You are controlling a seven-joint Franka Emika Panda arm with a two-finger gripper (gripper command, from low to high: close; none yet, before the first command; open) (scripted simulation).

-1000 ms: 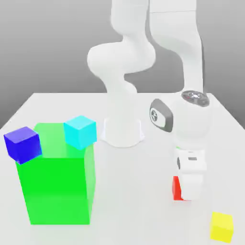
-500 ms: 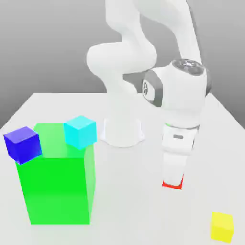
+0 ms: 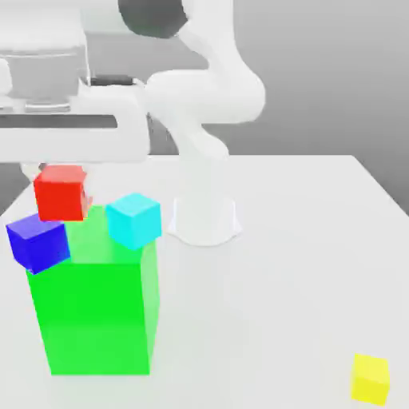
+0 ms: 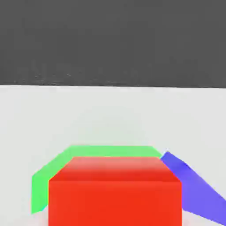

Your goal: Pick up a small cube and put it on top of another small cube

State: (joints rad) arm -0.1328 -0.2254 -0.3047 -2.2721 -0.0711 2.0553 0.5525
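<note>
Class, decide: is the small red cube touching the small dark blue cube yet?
Cannot tell. In the exterior view the small red cube sits just above the small dark blue cube, their edges overlapping, so neither contact nor a gap shows plainly.

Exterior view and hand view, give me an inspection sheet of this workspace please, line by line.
Surface: plain white table, arm base mounted on it.
Job's things: small plain red cube up in the air under the arm, just above the small dark blue cube, not yet resting on it; the blue cube sits at an edge of the big green block.
Clutter: small cyan cube on the green block; small yellow cube on the table.
Claw: fingers closed on the small red cube.
Cables: nothing seen.
Surroundings: plain grey backdrop.
</note>
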